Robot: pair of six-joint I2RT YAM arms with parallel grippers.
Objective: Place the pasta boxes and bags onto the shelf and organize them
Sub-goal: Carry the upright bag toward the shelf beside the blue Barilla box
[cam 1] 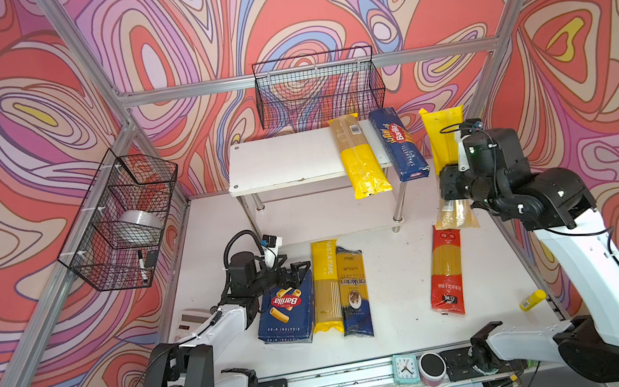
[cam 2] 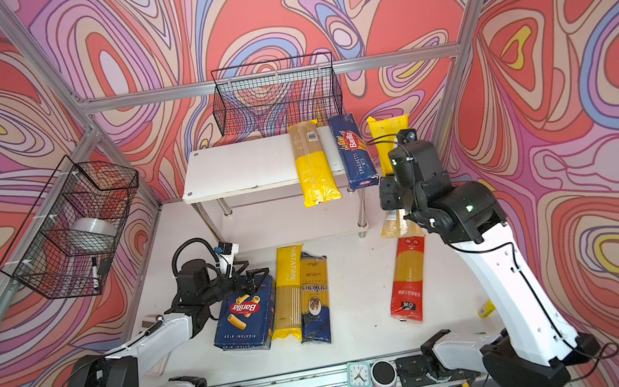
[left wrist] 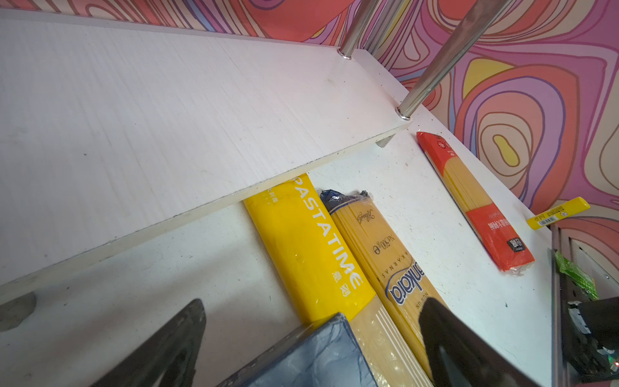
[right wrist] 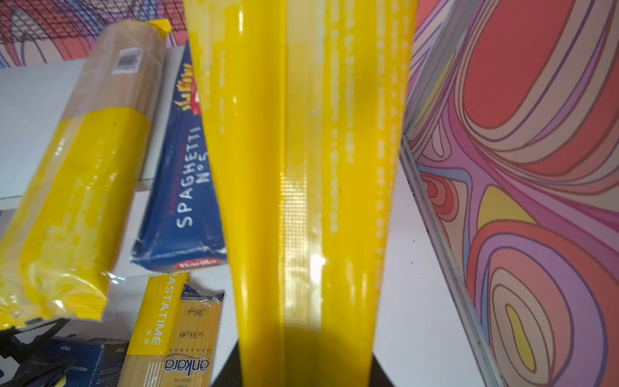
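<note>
The white two-tier shelf [cam 1: 285,160] stands at the back. Across its top board lie a yellow bag [cam 1: 359,157] and the narrow blue Spaghetti box [cam 1: 399,144], both overhanging the front edge. My right gripper [right wrist: 306,368] is shut on another yellow bag [cam 1: 442,131] and holds it in the air just right of the shelf. On the table lie the wide rigatoni box [cam 1: 286,312], the PASTATIME bag [cam 1: 325,289], a dark blue bag [cam 1: 353,293] and a red bag [cam 1: 446,269]. My left gripper [left wrist: 315,311] is open, its fingers [left wrist: 167,345] astride the rigatoni box's far corner [left wrist: 321,355].
Black wire baskets hang on the back wall [cam 1: 318,88] and the left wall [cam 1: 122,216]. A calculator [cam 1: 189,323] lies by the left arm. A small yellow tube [cam 1: 532,300] lies at the right edge. A clock [cam 1: 405,369] and a cup [cam 1: 432,366] stand on the front rail.
</note>
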